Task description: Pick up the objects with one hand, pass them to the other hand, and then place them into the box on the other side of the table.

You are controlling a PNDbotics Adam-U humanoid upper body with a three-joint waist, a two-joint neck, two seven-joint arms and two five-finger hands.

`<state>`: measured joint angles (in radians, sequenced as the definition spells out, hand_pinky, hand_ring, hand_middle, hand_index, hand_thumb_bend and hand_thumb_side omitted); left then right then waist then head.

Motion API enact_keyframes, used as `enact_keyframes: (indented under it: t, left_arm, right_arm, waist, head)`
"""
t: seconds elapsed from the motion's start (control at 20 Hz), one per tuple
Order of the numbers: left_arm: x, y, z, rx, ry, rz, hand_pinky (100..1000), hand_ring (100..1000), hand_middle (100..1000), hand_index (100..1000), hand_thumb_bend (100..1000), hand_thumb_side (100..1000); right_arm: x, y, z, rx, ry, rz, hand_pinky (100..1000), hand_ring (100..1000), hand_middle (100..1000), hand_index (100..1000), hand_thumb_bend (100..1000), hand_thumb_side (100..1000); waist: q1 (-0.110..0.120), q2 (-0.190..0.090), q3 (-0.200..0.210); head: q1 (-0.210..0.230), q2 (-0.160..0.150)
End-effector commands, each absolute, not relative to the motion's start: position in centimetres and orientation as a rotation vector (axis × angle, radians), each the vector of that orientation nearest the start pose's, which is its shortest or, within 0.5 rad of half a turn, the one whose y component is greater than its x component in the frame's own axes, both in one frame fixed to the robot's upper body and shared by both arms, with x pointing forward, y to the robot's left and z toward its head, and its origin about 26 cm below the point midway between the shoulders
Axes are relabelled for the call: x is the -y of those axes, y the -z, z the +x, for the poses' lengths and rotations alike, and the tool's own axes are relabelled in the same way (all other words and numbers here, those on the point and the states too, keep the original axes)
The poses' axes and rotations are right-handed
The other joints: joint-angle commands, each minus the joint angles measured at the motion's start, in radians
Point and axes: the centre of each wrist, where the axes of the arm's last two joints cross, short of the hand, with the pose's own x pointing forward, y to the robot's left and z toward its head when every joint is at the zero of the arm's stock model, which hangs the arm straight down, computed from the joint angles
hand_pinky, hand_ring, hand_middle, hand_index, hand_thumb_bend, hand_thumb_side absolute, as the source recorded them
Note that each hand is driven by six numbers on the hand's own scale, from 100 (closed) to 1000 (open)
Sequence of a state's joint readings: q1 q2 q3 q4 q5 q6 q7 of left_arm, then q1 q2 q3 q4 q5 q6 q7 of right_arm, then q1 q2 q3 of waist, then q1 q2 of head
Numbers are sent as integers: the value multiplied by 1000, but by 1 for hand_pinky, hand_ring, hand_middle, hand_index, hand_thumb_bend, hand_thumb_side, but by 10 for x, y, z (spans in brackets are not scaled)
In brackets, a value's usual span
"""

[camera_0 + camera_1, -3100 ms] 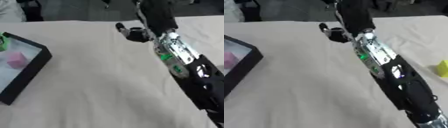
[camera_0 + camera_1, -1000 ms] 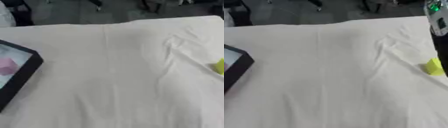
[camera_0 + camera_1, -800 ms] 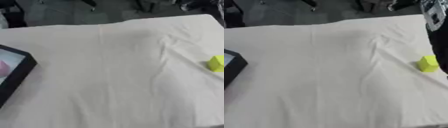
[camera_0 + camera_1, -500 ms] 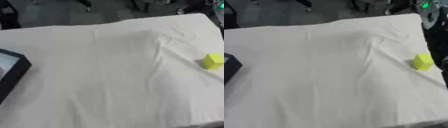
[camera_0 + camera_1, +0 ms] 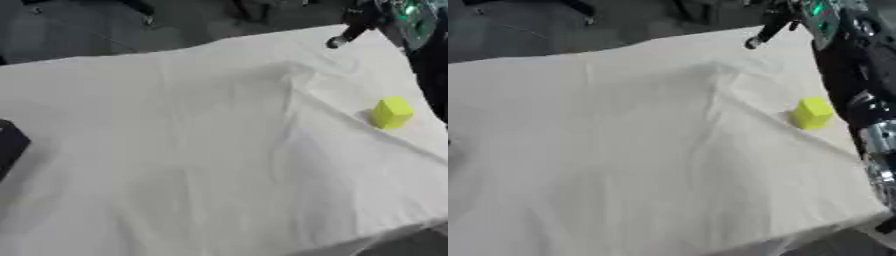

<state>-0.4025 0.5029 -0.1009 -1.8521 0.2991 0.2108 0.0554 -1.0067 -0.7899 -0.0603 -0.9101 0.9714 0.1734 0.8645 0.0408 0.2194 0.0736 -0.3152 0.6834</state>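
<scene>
The right hand [image 5: 765, 27] is hanging over the far right corner of the worktop [image 5: 201, 150], and only a dark finger or two are showing, so I can't tell how open it is or whether it's got anything. The yellow block [image 5: 391, 112] is sitting on the white cloth near the right edge, well apart from the hand, with the black box [image 5: 9, 147] just peeking in at the left edge.
</scene>
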Motion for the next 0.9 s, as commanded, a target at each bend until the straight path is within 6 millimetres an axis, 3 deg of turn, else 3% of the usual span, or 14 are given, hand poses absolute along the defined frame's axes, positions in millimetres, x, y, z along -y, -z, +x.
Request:
enact_keyframes:
  t: [0.05,0.5,0.55,0.6,0.9]
  left_arm:
    - [-273,-214,327,1976,398,48,771,740,777,811,231,705]
    - [-281,-215,325,1964,401,93,770,740,777,810,227,706]
    - [-282,-215,325,1963,401,98,770,740,777,810,226,706]
    - [-282,-216,325,1964,401,104,770,740,777,810,225,705]
    - [-285,-219,324,1972,393,125,770,740,776,808,221,704]
  right_arm:
    - [463,-336,417,791,-1026,-952,879,915,889,883,361,359]
    - [503,-337,377,862,-1074,-865,884,911,880,882,351,276]
    - [506,-336,373,858,-1077,-863,886,912,881,877,369,214]
    - [509,-336,369,856,-1084,-860,886,913,881,873,342,256]
    - [509,-336,352,897,-1143,-840,890,919,883,862,331,208]
  waist:
    - [-18,-30,-5]
    - [-34,-30,-29]
    - [-36,-29,-33]
    - [-37,-29,-37]
    - [-41,-24,-52]
  head:
    - [3,0]
    - [53,6]
    - [59,5]
    - [64,5]
    - [77,-1]
